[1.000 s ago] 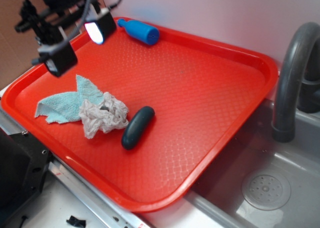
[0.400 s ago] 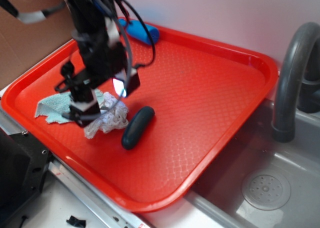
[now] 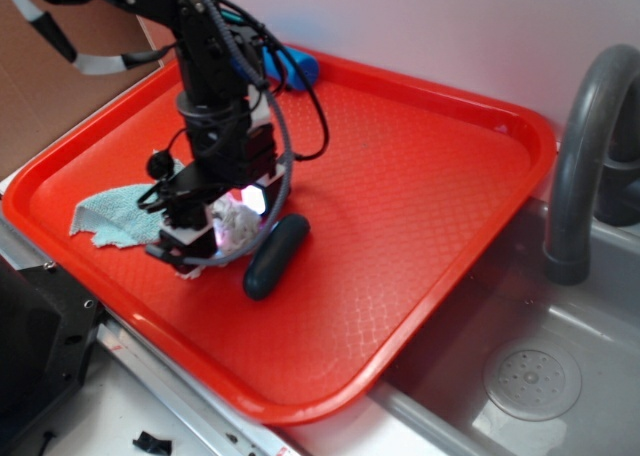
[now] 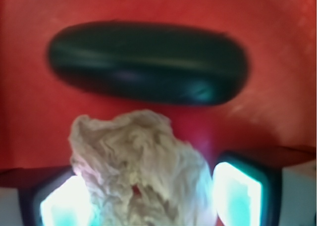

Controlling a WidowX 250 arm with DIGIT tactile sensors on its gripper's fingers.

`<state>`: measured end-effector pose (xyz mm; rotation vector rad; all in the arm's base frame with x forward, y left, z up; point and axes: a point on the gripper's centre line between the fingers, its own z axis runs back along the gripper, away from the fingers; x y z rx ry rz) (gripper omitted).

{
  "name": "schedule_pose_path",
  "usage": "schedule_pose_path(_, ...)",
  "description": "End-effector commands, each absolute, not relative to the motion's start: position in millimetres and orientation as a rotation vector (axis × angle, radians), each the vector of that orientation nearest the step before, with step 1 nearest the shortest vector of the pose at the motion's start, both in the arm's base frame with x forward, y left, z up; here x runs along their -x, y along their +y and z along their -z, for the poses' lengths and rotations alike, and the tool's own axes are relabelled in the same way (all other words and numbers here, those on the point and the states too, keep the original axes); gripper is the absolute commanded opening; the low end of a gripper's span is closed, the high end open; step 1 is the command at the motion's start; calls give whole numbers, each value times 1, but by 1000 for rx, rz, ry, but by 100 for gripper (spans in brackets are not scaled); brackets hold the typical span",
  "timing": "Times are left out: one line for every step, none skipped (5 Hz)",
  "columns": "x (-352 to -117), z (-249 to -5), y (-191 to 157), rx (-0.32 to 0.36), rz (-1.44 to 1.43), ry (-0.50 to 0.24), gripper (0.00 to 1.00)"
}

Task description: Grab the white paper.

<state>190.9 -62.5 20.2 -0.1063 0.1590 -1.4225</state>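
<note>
Exterior view: gripper is down over the white paper, which sits on the red tray at its left-near part, just left of the dark oblong object and right of the light blue cloth. Only a small patch of paper shows past the fingers; arm hides the rest. Blue bottle lies at the far edge, well apart. Grey faucet and sink off to the right.

Wrist view: the paper lies directly between the two fingers, wad bulging up and forward past them toward the dark object, which lies crosswise beyond, close to the wad. Jaws stand apart, one pad each side of the paper; can't tell if either pad touches it yet. Paper is centred, so closing looks like the next call — no sideways shift needed. Risk, judged: the dark object is close but outside the jaw gap.
</note>
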Motion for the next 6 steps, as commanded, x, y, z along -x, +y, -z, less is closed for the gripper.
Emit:
schedule_pose_path(-171,-11,-72,79,1456,221,0)
schedule_pose_path(-172,-9,-72,63,1435,238,0)
schedule_pose_path(-174,-34,-68,72,1296,130,0)
schedule_pose_path(-177,-81,-65,62,1047,90,0)
schedule_pose_path(-167,-131,-60,37,802,-25,0)
schedule_pose_path(-151,-176,-55,15,553,-56,0)
